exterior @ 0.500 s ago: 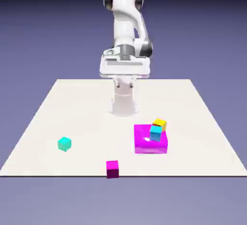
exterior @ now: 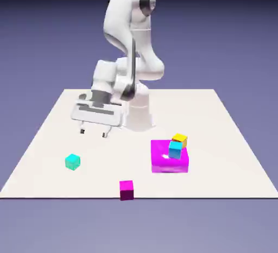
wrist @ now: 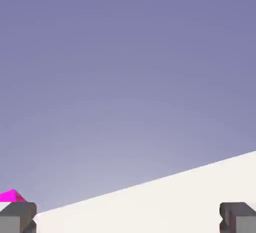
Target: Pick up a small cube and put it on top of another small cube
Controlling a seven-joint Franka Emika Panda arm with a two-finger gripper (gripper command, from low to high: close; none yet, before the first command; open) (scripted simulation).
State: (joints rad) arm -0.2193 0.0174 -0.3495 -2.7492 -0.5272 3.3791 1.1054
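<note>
Fingers [exterior: 94, 133] spread wide with nothing between them, up in the air, tilted, on the side of the bench nearer the robot's base than the teal cube is. Biggest thing I can see is the white arm [exterior: 120, 24], bent over toward the exterior view's left. Under it lies the pale bench [exterior: 217, 121]. Next in size is the flat bright magenta block [exterior: 161, 165], over on the exterior view's right, with the sky-cyan cube [exterior: 175, 150] and the yellow cube [exterior: 179, 140] seen against it.

Then the small ones. The dark magenta cube [exterior: 126, 190] is at the bench's near edge, and it looks like the one to build on. The teal cube [exterior: 73, 162] sits apart from everything, toward the exterior view's left, turned cornerwise to me.

I'd guess that teal one is light and stiff, not fragile, with smooth sides that might slide if pinched on the corners. Best hold, to my mind: come straight down, turn the fingers square to it, and take two opposite side faces around mid-height, leaving the underside free for setting it down. A modest squeeze ought to do; a skewed one could twist it.
</note>
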